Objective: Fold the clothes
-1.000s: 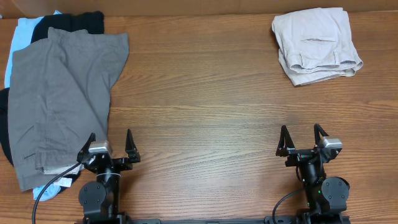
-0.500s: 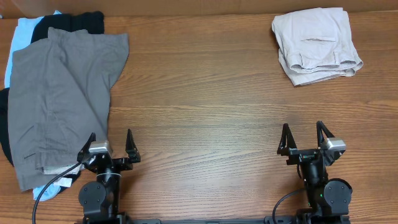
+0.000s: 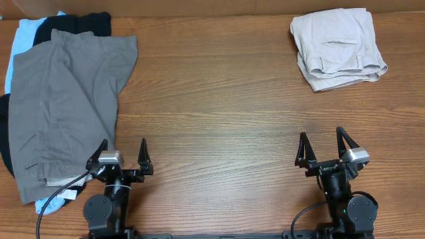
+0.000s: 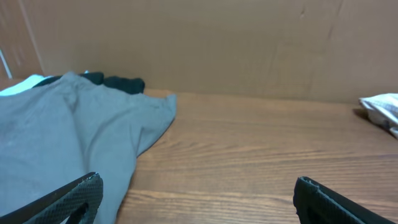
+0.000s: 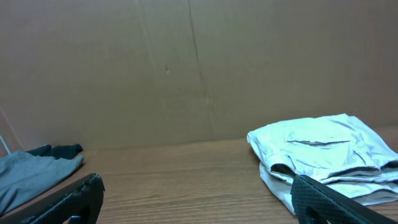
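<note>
Wood-grain table (image 3: 219,99) under clothes (image 3: 66,106), cardboard wall (image 5: 186,62)

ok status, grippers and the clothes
Both jaws open, empty: left gripper by grey shorts, right gripper over table. Those shorts flat, unfolded, atop the pile; beige shorts folded far right. Nothing in the way.

No words, numbers or signs can be read anywhere. There are none on the grey-olive shorts (image 3: 66,106) just in front of the left gripper (image 3: 123,143). There are none on the beige shorts (image 3: 337,50) far in front of the right gripper (image 3: 321,136), or on the table (image 3: 219,99) or the brown wall (image 5: 186,62).
</note>
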